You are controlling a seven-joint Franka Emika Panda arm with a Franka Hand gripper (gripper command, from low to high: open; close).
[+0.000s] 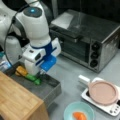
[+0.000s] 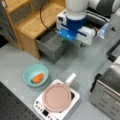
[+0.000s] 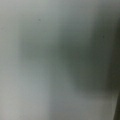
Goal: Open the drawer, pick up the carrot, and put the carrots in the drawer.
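Observation:
The dark grey drawer (image 1: 52, 90) (image 2: 50, 47) stands pulled out from under the light wooden top (image 1: 17, 100) in both front views. A yellow vegetable (image 1: 21, 70) and a green vegetable (image 1: 33, 78) lie inside it. My gripper (image 1: 41, 72) hangs low over the drawer's far side, close to the green vegetable, its fingertips mostly hidden by the white and blue hand (image 2: 72, 31). The orange carrot (image 1: 79, 116) (image 2: 38, 78) lies in the teal bowl (image 1: 68, 110) (image 2: 27, 72), well away from the gripper. The wrist view is a grey blur.
A silver toaster oven (image 1: 87, 37) (image 2: 107, 87) stands behind the counter space. An open pink pan (image 1: 103, 92) (image 2: 57, 97) sits on a white cooker beside the bowl. The wooden cabinet (image 2: 37, 22) borders the drawer.

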